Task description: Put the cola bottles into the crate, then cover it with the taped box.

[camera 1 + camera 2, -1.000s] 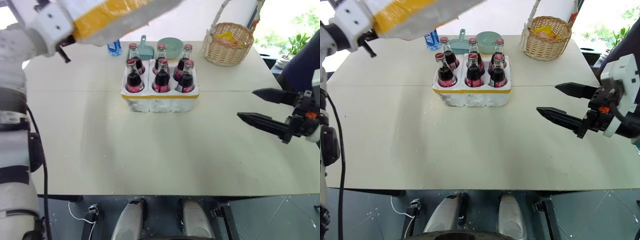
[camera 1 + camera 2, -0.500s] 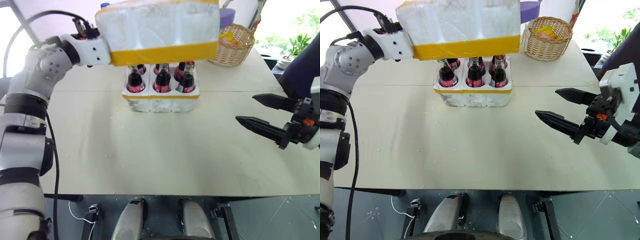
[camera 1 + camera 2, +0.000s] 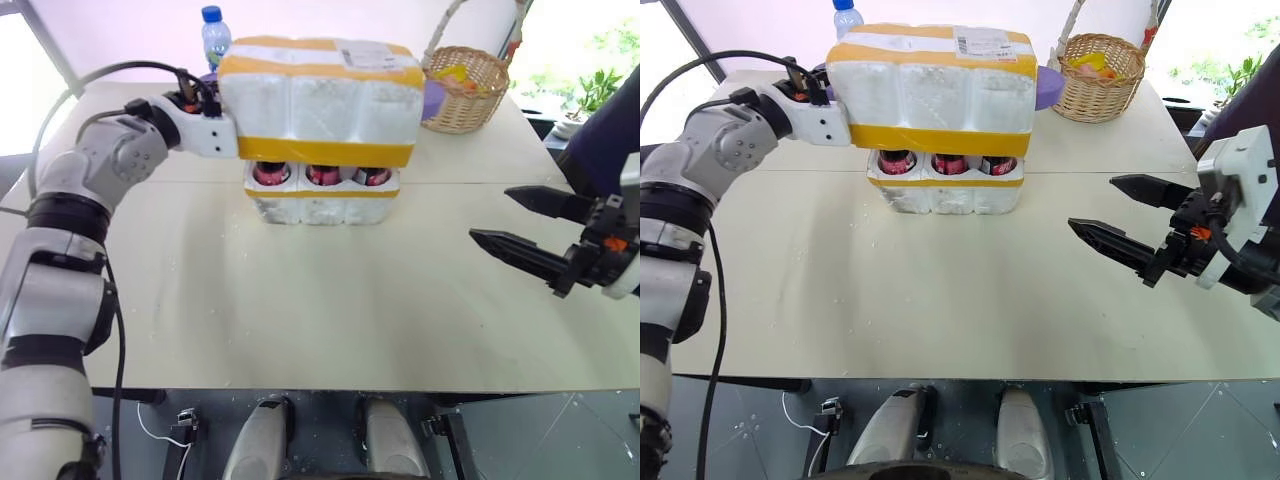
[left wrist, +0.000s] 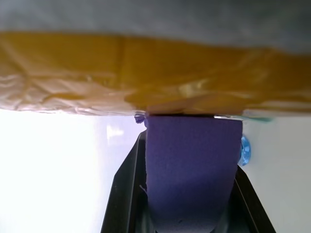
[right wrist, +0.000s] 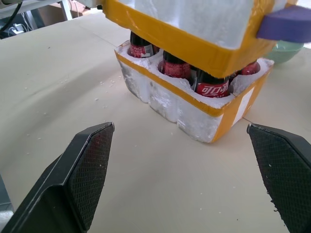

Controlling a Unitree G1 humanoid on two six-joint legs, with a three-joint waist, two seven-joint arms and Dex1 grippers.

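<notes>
The left gripper [image 3: 212, 135] is clamped tight on the left end of the taped box [image 3: 318, 100], a purple foam piece [image 4: 192, 170] sitting between its black fingers [image 4: 121, 194] in the left wrist view; the box hangs level from that gripper, extending to its right, over the cola bottles [image 5: 212, 87] with only their red-labelled lower parts showing under its yellow rim; a narrow gap separates the box's bottom band from the crate [image 3: 320, 203], which stands directly beneath the box and lower than the left gripper, with the bottles seated in its holes; the right gripper [image 3: 1130, 220] is spread wide with nothing between its two black fingers [image 5: 85, 170], held above the table to the right of the crate and well apart from it, its fingers pointing toward the crate; the table [image 3: 330, 300] is a pale cream top with a seam running across it behind the crate and fine white crumbs scattered near the crate's base; beyond the box, further from both grippers, stand a wicker basket [image 3: 465, 85] with something yellow inside and a blue-capped water bottle [image 3: 214, 35]; a green bowl edge [image 5: 282, 51] shows behind the crate in the right wrist view; bright windows with greenery [image 3: 595, 85] lie past the table's far right corner; the floor [image 3: 520, 430] below the near edge is dark and grey.
</notes>
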